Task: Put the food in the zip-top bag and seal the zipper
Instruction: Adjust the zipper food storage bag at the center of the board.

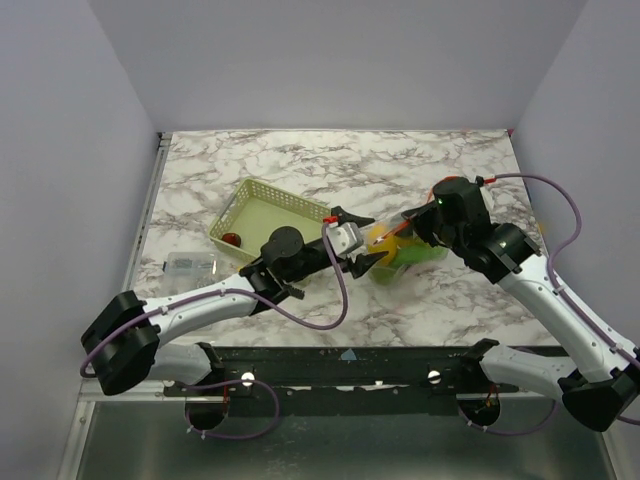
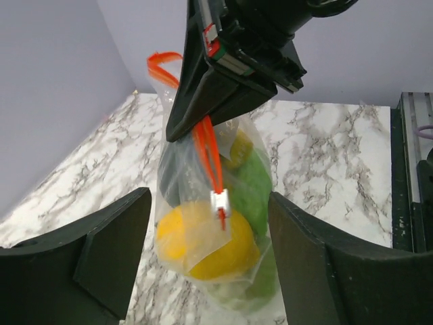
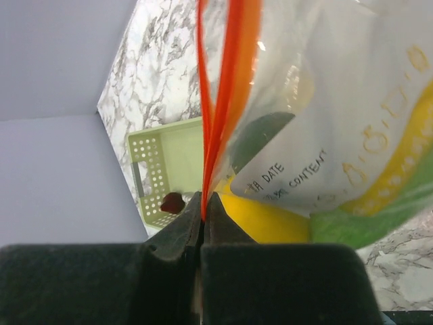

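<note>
The clear zip-top bag hangs above the table's middle with yellow food and light green food inside. My right gripper is shut on the orange-red zipper and holds the bag up by it. Above the jaws the zipper's two strips stand slightly apart. A white slider sits low on the zipper. My left gripper is open, with one finger on each side of the hanging bag. I cannot tell whether its fingers touch the bag.
A pale green slotted basket lies at the back left with one dark red piece in its corner; both also show in the right wrist view. A small clear plastic object lies by the left table edge.
</note>
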You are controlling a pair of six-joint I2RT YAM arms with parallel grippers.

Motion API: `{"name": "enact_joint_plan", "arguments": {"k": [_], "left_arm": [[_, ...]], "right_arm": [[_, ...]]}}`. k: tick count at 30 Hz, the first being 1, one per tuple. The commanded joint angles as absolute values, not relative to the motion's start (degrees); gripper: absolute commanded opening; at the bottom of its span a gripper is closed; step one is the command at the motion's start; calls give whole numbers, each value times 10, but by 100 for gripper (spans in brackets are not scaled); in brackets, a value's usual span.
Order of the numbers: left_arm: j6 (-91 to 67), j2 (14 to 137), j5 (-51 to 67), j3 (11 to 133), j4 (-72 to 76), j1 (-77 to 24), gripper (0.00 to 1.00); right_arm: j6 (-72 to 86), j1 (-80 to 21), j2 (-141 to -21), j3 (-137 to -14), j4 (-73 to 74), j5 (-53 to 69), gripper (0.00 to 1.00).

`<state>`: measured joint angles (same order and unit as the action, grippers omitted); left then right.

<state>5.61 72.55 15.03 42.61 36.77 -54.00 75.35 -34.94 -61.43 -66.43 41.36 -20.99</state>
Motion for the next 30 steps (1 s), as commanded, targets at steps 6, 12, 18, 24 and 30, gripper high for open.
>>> {"name": "enact_joint_plan", "arguments": {"k": [6,12,18,24,30], "left_arm": [[94,774,153,430,461,-554,49],[91,814,128,450,490,-553,39],[91,849,108,455,530,-553,41],[82,851,103,453,538,-553,15],[31,845,139,433,550,-533,0]], "right_arm": [[787,-352,-585,-677,406,-236,1],[799,-352,-576,-667,398,-227,1],[799,-352,-580,-676,394,-224,1],[804,-352,-576,-672,397,-232,1],[783,-352,-575,-668,386,-223,1]]}}
